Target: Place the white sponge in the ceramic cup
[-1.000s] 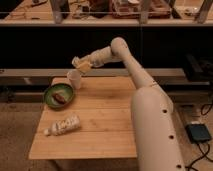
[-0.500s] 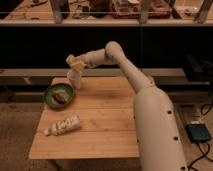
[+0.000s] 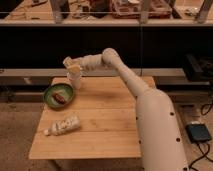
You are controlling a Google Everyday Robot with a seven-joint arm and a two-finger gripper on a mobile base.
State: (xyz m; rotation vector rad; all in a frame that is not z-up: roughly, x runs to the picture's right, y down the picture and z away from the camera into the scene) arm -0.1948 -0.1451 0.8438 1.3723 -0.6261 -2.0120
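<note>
While the arm (image 3: 107, 59) reaches leftward across the far side of the wooden tabletop (image 3: 100, 130), the jaws (image 3: 71, 65) sit directly above the ceramic cup (image 3: 75, 80). Something pale and cream-tinged shows between them, which looks to be the white sponge (image 3: 74, 68), so they appear closed on it; how far, if at all, it sits inside the cup's mouth I cannot tell. The cup stands upright near the tabletop's far left corner. Just beside it, nearer the front and to the left, lies 1 green bowl (image 3: 58, 95) with a dark reddish item (image 3: 59, 98) inside. Well apart from both, toward the front left, 1 white patterned bottle (image 3: 63, 125) lies on its side. On the floor to the right sits a dark pedal-like box (image 3: 198, 133).
</note>
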